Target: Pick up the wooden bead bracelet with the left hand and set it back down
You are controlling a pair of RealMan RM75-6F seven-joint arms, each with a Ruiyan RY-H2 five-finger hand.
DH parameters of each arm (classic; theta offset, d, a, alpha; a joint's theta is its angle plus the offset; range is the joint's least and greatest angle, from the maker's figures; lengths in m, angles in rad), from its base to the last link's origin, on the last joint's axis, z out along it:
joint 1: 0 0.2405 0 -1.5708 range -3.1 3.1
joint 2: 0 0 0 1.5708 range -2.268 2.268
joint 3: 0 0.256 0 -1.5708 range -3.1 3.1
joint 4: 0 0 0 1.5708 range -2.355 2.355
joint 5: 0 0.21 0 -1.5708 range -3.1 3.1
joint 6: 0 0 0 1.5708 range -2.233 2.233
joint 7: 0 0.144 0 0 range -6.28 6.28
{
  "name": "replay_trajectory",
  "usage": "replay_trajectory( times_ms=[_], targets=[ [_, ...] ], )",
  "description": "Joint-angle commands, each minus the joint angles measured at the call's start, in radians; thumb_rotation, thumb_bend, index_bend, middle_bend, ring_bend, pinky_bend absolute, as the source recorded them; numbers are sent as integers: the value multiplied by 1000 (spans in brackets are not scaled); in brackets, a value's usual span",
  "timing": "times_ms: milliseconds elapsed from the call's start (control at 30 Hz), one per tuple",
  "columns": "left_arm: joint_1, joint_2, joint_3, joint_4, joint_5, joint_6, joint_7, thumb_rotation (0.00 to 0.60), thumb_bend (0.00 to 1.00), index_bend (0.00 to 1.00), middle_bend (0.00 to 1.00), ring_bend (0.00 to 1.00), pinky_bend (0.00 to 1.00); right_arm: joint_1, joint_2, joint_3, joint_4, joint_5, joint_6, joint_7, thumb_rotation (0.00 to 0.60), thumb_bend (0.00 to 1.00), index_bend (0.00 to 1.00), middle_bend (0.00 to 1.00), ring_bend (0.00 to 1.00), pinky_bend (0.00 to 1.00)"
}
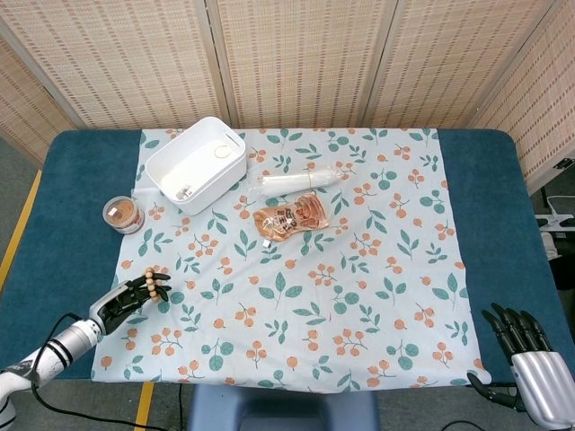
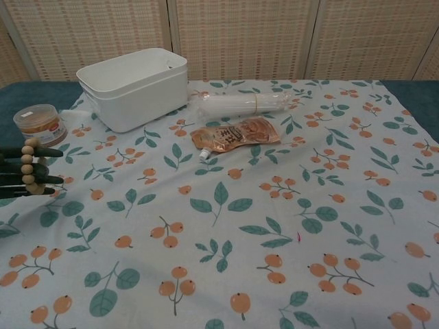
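Across the whole table, teal at its edges, lies a floral cloth printed with leaves and orange berries. Toward eleven o'clock on the cloth sits a white tub, set at an angle (a small object lies inside it, too small to tell). Just past the tub toward the centre lies a clear wrapped roll, and directly below that, toward six o'clock from it, a flat orange pouch with its spout pointing down-left. At nine o'clock, just off the cloth's edge, stands a small lidded jar with brownish contents.

At seven o'clock the left hand reaches over the cloth's edge with its dark fingers stretched forward; the wooden bead bracelet hangs looped over them, held at the fingertips above the cloth. In the chest view the beads show as a vertical string across the fingers.

At five o'clock, over the table's corner, the right hand holds nothing, fingers apart and pointing up.
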Motion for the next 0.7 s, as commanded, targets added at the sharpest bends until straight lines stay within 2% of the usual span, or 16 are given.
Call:
replay_trajectory(
  times_ms=[33,300,367,467,500,633,700],
  targets=[
    [3,4,13,-3,25,-4,46,600,1000,213,450,118,0,0,-1,0,0,0,-1,-1,378,196,0,0,0,0],
    [68,-30,45,-99,190,102,324,600,977,178,440,117,0,1,-2,-1,-1,0,-5,-5,378,196,0,0,0,0],
    [79,-39,59,-113,214,110,368,600,915,133,399,118,0,1,-3,-2,-1,-1,-7,-7,377,196,0,0,0,0],
    [94,-57,72,-140,284,154,471,600,826,113,353,120,0,0,-2,-2,-1,-2,-4,-7,377,196,0,0,0,0],
    [102,-66,70,-152,306,168,507,600,768,112,329,113,0,-1,-2,-2,-1,-2,-2,-7,377,196,0,0,0,0],
    [144,-110,37,-198,378,202,657,600,670,112,214,29,0,0,-1,-2,0,-3,-3,-6,378,196,0,0,0,0],
    [170,-141,10,-222,413,209,743,600,646,121,204,21,0,1,-1,-2,0,-4,-5,-6,378,196,0,0,0,0]
  ],
)
